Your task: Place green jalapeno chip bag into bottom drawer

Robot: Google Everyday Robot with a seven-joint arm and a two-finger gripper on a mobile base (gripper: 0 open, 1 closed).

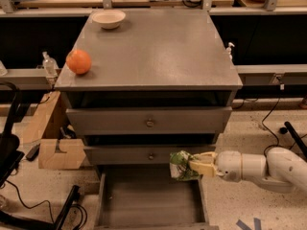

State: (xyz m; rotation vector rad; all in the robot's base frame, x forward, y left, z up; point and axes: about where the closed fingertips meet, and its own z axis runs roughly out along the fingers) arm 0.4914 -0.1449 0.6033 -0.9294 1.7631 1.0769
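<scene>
The green jalapeno chip bag (pixel 181 166) is a small crinkled green bag held by my gripper (pixel 195 166), which reaches in from the right on a white arm. The gripper is shut on the bag. It holds the bag just above the right rear part of the bottom drawer (pixel 148 202), in front of the middle drawer's face. The bottom drawer is pulled out, a wide grey tray with a bare floor.
An orange fruit (pixel 78 62) sits at the cabinet top's left edge and a white bowl (pixel 109 18) at its back left. The two upper drawers (pixel 149 122) are pushed in. A cardboard box (pixel 60 152) and cables lie on the floor to the left.
</scene>
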